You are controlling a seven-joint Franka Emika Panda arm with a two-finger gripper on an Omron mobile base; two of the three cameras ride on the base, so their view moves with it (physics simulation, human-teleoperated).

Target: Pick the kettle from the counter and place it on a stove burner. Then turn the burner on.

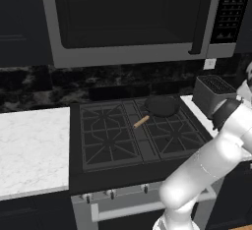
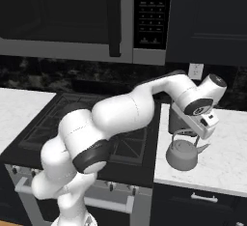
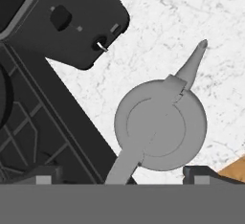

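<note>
Your gripper (image 3: 119,173) is wide open and holds nothing above the kettle (image 2: 182,155), which sits on the counter (image 2: 226,157) right of the stove, so go straight down and pinch its thin handle.

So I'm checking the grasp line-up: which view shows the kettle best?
The hand view: the kettle lies whole from above, spout to handle. The right base view shows its side on the counter, partly behind the arm.
</note>
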